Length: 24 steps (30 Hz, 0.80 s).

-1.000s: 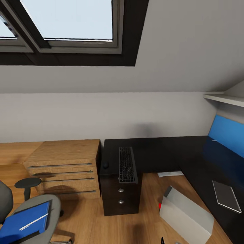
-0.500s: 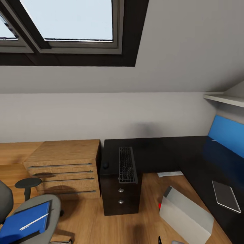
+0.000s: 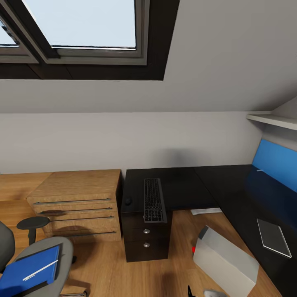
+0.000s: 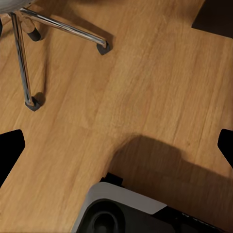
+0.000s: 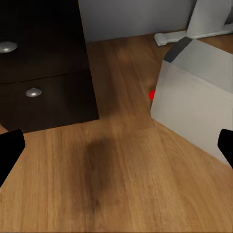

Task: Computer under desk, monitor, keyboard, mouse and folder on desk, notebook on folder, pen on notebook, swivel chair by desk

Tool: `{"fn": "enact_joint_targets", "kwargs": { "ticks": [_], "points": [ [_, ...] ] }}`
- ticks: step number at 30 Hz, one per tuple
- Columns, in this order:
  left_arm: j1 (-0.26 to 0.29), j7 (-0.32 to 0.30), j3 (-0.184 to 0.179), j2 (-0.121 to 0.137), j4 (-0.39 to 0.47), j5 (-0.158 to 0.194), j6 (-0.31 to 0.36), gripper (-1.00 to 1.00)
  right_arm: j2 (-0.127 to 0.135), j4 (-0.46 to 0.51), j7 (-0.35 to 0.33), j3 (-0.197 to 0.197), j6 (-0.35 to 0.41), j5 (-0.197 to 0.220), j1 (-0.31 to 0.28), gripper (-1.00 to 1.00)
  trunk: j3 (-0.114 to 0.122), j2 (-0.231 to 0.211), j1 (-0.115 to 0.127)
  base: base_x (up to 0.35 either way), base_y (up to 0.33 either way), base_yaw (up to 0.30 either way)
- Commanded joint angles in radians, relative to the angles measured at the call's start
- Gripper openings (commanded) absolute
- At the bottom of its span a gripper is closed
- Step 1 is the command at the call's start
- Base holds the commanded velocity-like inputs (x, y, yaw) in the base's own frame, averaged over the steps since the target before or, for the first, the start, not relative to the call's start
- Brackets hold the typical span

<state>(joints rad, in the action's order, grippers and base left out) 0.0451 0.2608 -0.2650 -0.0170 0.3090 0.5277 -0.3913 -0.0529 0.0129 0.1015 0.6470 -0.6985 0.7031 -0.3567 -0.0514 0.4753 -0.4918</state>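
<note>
1. Shifted a little leftward since a moment ago: whole head view, so camera motion, with room contents unmoved.
2. Keyboard (image 3: pixel 154 200) flat on the black bench (image 3: pixel 185 185), overhanging its front edge above the drawers.
3. Blue folder (image 3: pixel 29 272) lying on the chair (image 3: pixel 45 255) seat, white pen (image 3: pixel 39 270) on top.
4. Computer (image 3: pixel 226 260) standing on the floor (image 3: pixel 103 268) beside the bench, red mark facing the drawers.
5. Left pincer (image 4: pixel 116 153) and right pincer (image 5: pixel 116 150): fingertips spread wide, released, gripping nothing.
</note>
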Motion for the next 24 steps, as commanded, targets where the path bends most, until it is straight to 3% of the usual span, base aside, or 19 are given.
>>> {"fn": "enact_joint_targets", "kwargs": {
  "ticks": [1,7,9,12,15,16,19,24],
  "points": [
    [0.001,0.008,-0.009,0.0,0.0,0.004,-0.003,1.0,0.0,0.009,0.01,0.008,-0.001,-0.001,-0.001,1.0,-0.002,0.002,0.0,0.0,0.0,-0.003],
    [0.001,0.008,-0.009,0.001,-0.001,0.005,-0.004,1.0,0.012,0.091,0.016,0.007,0.005,-0.001,-0.007,1.0,-0.002,0.002,0.0,0.0,0.0,-0.001],
    [0.001,0.008,-0.009,0.001,-0.001,0.005,-0.004,1.0,0.028,0.116,0.018,0.006,0.011,0.0,-0.02,1.0,-0.002,0.002,0.0,0.0,0.0,0.0],
    [0.001,0.008,-0.01,0.001,-0.001,0.005,-0.004,1.0,0.057,0.147,0.022,0.003,0.045,0.003,-0.1,1.0,-0.002,0.002,0.0,0.0,0.0,0.0],
    [0.001,0.008,-0.011,0.001,-0.001,0.004,-0.004,1.0,0.066,0.156,0.024,0.001,0.098,0.005,-0.167,1.0,-0.002,0.002,0.0,0.0,0.0,0.0],
    [0.001,0.008,-0.011,0.0,-0.001,0.004,-0.004,1.0,0.068,0.158,0.027,0.001,0.121,0.006,-0.191,1.0,-0.002,0.002,0.0,0.0,0.0,0.0],
    [0.001,0.012,-0.012,0.0,-0.001,0.005,-0.004,1.0,0.079,0.165,0.084,-0.001,0.334,0.008,-0.372,1.0,-0.002,0.002,0.0,0.0,0.0,0.0],
    [0.001,0.013,-0.01,0.005,-0.001,0.006,-0.005,1.0,0.082,0.168,0.117,-0.002,0.517,0.009,-0.469,1.0,-0.002,0.002,0.0,0.0,0.0,0.0]
  ]
}}
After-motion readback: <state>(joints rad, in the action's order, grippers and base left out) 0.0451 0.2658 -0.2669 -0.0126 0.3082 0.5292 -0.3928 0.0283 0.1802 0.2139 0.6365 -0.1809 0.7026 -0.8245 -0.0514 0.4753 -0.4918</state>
